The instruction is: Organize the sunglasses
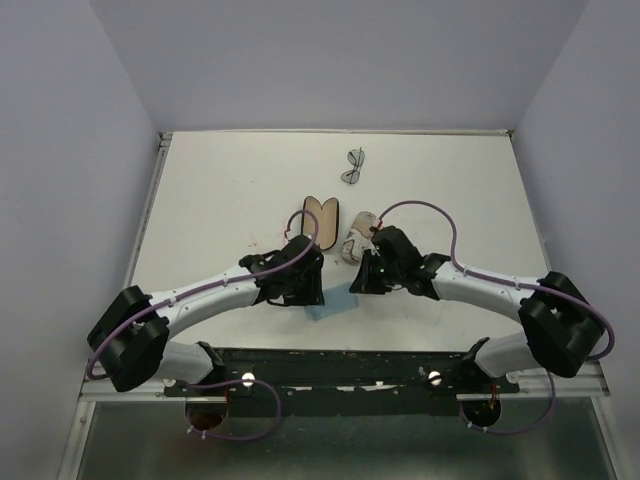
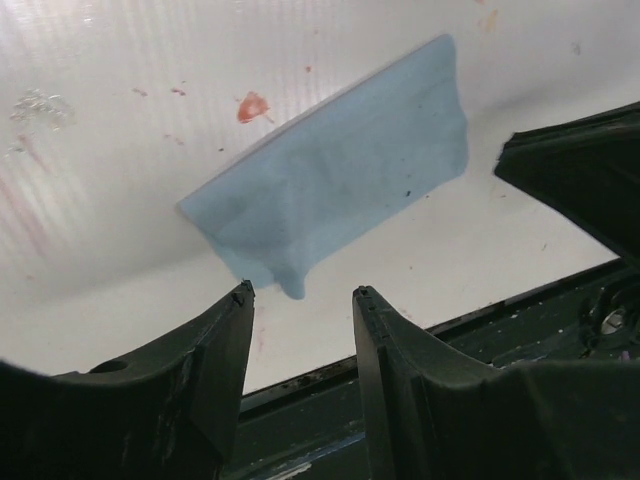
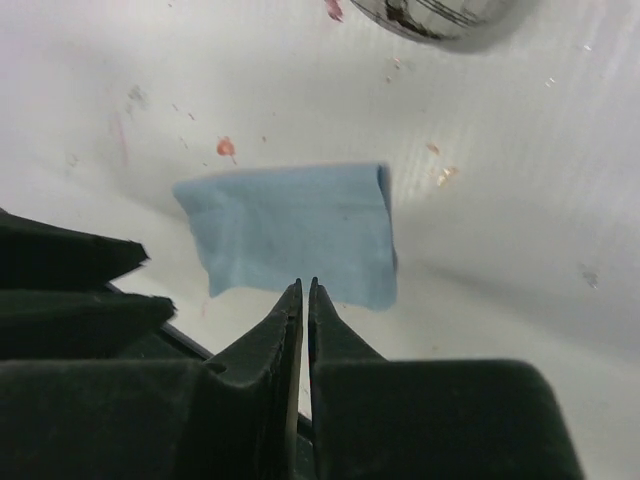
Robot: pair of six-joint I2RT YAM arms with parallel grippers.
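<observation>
**White table, both claws over the blue cloth**

You are looking at a white table boxed in by pale lilac walls, its surface marked with small reddish spots. The dark-framed sunglasses lie by themselves toward the far edge, well apart from both arms. Nearer to you, an open black case shows its tan lining. A beige pouch sits just beside it on the right.

A blue cloth lies flat on the table close to the near edge, between the two wrists. Your left claw hangs over the cloth's near corner. Its fingers stand apart and there is nothing between them. Your right claw points at the cloth. Its fingers are drawn together with only a thin slit left, and you can see nothing pinched in that slit. Neither claw touches the sunglasses. The object at the top edge of the right wrist view is too cropped to name.
</observation>
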